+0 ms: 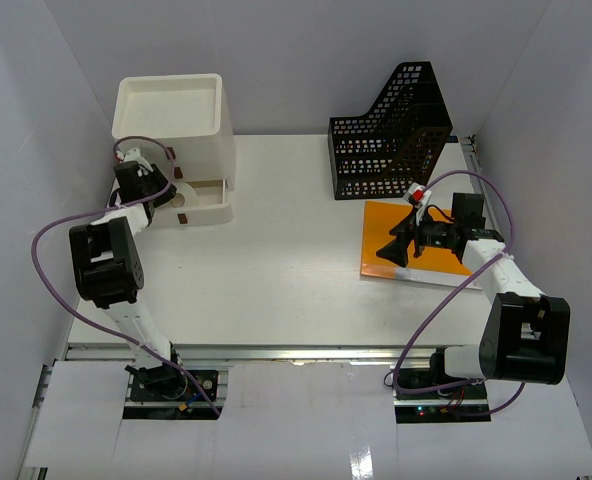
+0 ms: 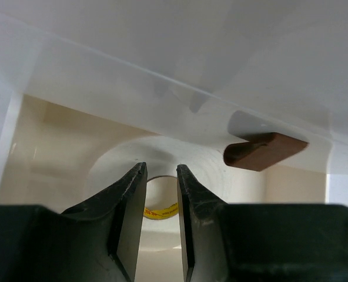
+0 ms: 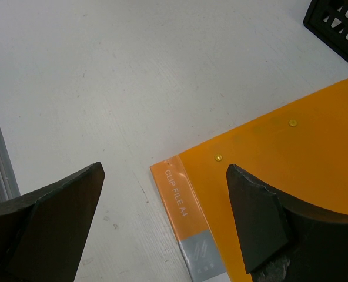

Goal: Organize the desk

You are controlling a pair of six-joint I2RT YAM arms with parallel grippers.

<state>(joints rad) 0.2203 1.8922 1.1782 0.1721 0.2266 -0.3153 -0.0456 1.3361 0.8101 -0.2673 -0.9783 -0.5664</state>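
The desk [image 1: 276,260] is a white tabletop. A white three-drawer box [image 1: 171,120] stands at its back left with the bottom drawer [image 1: 204,207] pulled out. My left gripper [image 1: 164,190] is at that drawer's left end. In the left wrist view its jaws [image 2: 161,167] stand a narrow gap apart and hold nothing. A white tape roll [image 2: 215,161] lies in the drawer beyond them, under a brown handle [image 2: 265,151]. My right gripper [image 1: 388,252] is wide open over the near-left corner of an orange clip file [image 1: 381,225], also seen in the right wrist view [image 3: 280,176].
A black mesh file holder [image 1: 391,130] stands at the back right, just behind the clip file. A metal rail [image 1: 296,352] runs along the near edge. White walls close in the left, right and back.
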